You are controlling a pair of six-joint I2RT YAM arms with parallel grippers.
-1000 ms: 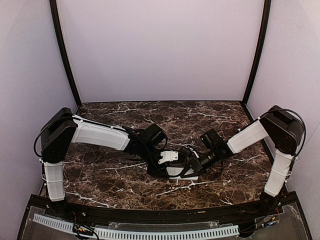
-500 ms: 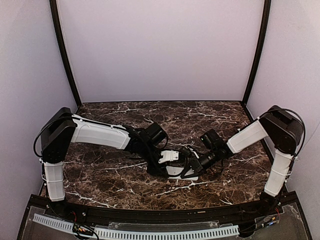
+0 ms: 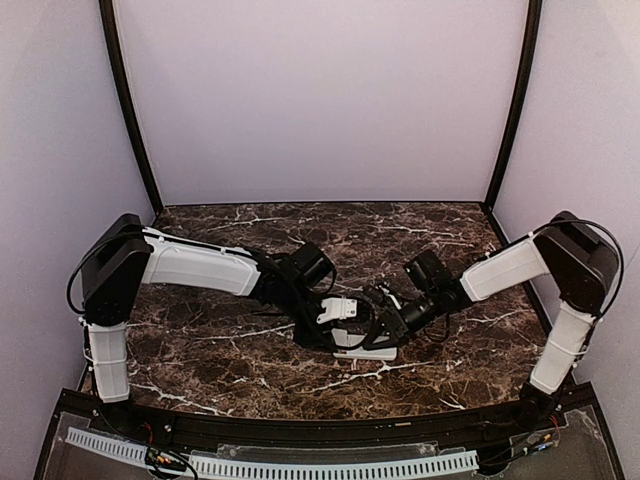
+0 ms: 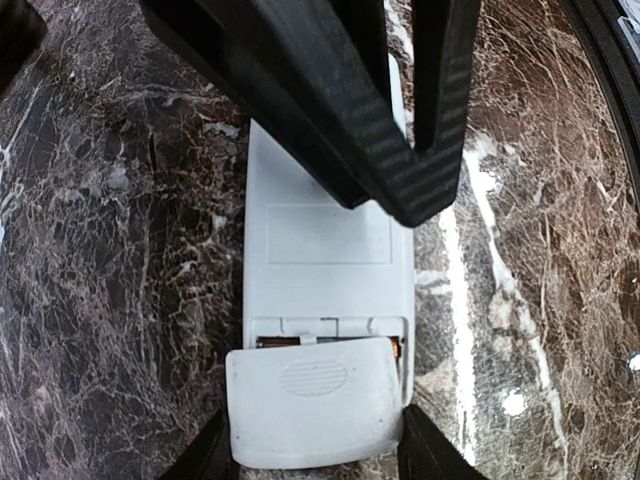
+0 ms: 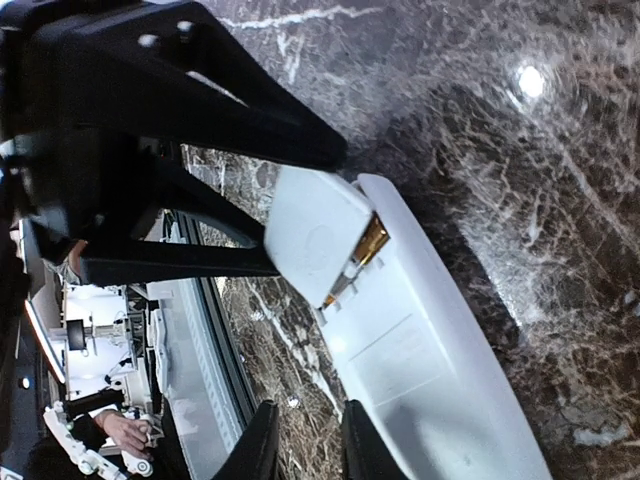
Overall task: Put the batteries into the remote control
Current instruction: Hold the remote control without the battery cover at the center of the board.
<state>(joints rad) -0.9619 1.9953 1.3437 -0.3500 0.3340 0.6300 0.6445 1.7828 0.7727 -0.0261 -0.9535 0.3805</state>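
The remote control [image 3: 375,353] lies back-up on the dark marble table [image 3: 230,370], toward the near edge and about midway between the two arm bases. At one end of the remote, the battery cover [image 4: 312,400] is partly over its compartment, pulled back enough to leave a slot. A sliver of orange battery [image 5: 371,240] shows in that slot.

The left gripper [image 4: 315,455] straddles this same end. One finger presses each side edge of the cover, so it is held tilted up off the remote.

Just past the compartment, above the remote's plain back, hangs the right gripper [image 5: 307,440]. Its fingers stand a narrow gap apart with nothing between them. Whether the tips touch the remote cannot be told.

Beyond the remote, marble runs to the back wall.
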